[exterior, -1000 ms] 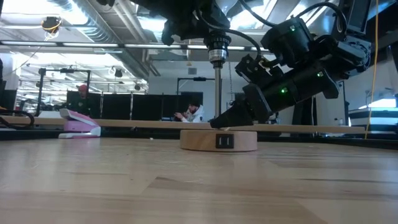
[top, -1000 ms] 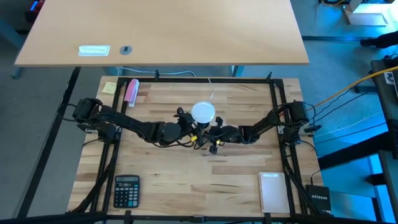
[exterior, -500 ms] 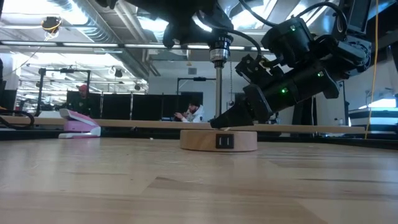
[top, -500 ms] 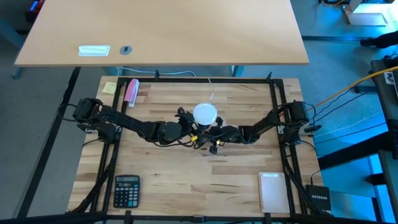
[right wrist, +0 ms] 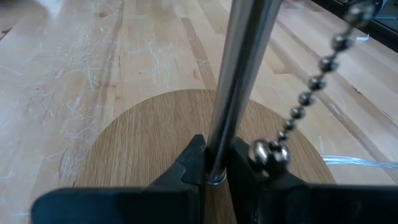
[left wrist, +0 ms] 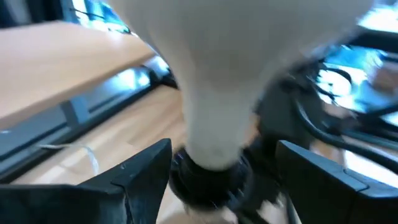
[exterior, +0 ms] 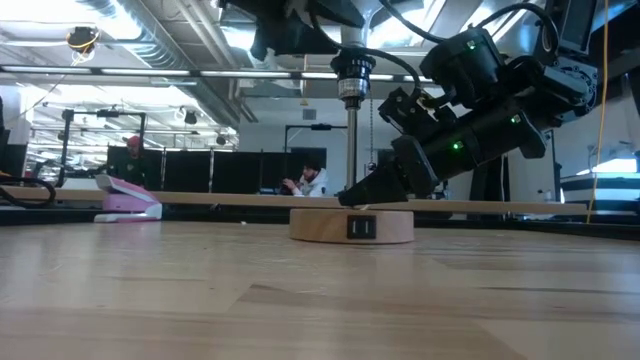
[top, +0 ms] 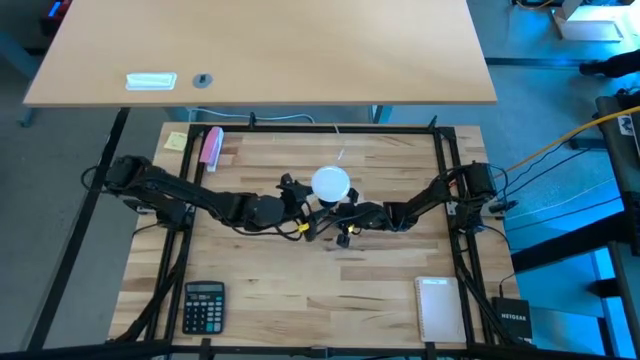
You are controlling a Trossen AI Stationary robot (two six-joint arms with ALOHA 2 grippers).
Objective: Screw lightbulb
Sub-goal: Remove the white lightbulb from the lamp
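The white lightbulb [top: 330, 183] sits upright in the black socket [left wrist: 208, 183] at the top of a thin metal rod [exterior: 351, 150]. The rod stands on a round wooden disc [exterior: 351, 225] at mid-table. My left gripper [left wrist: 224, 155] is open; its fingers stand on either side of the bulb's neck [left wrist: 217, 124], apart from it. In the high view it [top: 306, 202] reaches in from the left. My right gripper [right wrist: 214, 165] is shut on the rod just above the disc. My right gripper pinches the metal rod's lowest part [right wrist: 219, 146] between its two fingers, right above the wooden disc. The fingers [exterior: 372, 190] come slanting down from the table's right side and lie across the rod. The rod stands upright and the disc rests flat on the table.
A bead chain [right wrist: 311, 87] hangs beside the rod. A calculator [top: 204, 305] lies near left, a notebook [top: 440, 308] near right, a pink object [top: 212, 147] and a yellow note [top: 177, 140] far left. A larger table [top: 260, 50] stands beyond the far edge.
My left gripper has opened and let go of the lightbulb. It has drawn back a little toward the table's left and risen slightly. The bulb stays in the socket. My right gripper keeps its hold on the rod.
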